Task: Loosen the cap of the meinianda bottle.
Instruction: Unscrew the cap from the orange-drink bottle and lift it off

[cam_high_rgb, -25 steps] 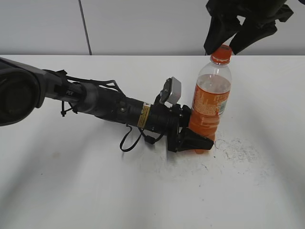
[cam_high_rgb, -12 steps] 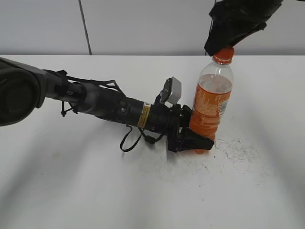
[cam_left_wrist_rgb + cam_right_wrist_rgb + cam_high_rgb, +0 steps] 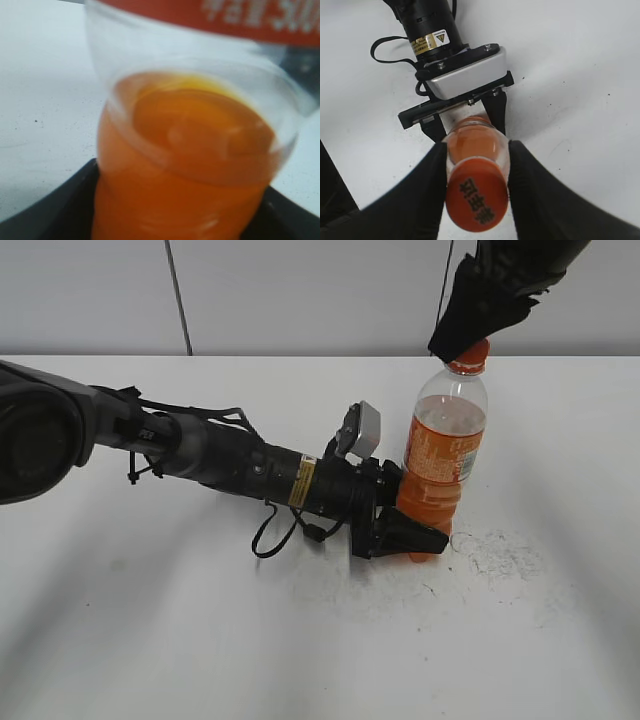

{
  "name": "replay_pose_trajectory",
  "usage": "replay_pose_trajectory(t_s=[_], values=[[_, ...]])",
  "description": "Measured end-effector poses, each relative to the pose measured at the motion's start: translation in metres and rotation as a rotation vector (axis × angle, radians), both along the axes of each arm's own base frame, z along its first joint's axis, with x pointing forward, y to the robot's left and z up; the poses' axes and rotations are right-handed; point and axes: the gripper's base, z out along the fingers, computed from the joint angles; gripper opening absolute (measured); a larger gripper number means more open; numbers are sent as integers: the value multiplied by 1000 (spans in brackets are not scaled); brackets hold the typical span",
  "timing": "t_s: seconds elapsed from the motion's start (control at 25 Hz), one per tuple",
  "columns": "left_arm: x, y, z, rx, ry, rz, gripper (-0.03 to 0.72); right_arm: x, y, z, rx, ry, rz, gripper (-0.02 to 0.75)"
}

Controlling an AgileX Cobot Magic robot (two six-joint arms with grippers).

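- The meinianda bottle (image 3: 443, 455) stands upright on the white bench (image 3: 200, 640), a bit right of the middle.
- It holds orange drink, and an orange label wraps its middle.
- The left arm (image 3: 210, 455) lies low across the bench from the left side.
- The left hand (image 3: 408, 537) sits at the bottom of the bottle — its two black fingers are on either side of the base and squeeze it.
- In the left wrist view the bottle (image 3: 195, 150) fills almost the whole picture, blurry and very close.
- The right hand (image 3: 462, 340) comes down from the top of the picture.
- Its black fingers (image 3: 427, 190) press on both sides of the cap (image 3: 477, 194) — it grips the cap.
- From the right wrist view the cap is round and orange with dark letters printed on its top.
- In the outside view only the lower edge of the cap (image 3: 470, 359) peeks out under the right hand.
- A thin black cable (image 3: 270, 535) loops under the left arm, near the left hand.
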Motion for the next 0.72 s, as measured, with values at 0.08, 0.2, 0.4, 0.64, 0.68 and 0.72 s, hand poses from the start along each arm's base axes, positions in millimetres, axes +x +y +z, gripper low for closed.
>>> replay_pose_trajectory(t_s=[0.08,0.2,0.4,0.64,0.68,0.72], values=[[0,0,0,0,0,0,550,0,0,0,11,17,-33,324],[0,0,0,0,-1,-1,550,0,1,0,36,60,-119,482],[0,0,0,0,-1,-1,550,0,-1,0,66,163,-358,603],[0,0,0,0,-2,-1,550,2,-6,-2,50,202,-515,487],[0,0,0,0,-2,-1,550,2,-6,-2,51,203,-518,465],[0,0,0,0,-1,-1,550,2,-6,-2,52,204,-519,442]])
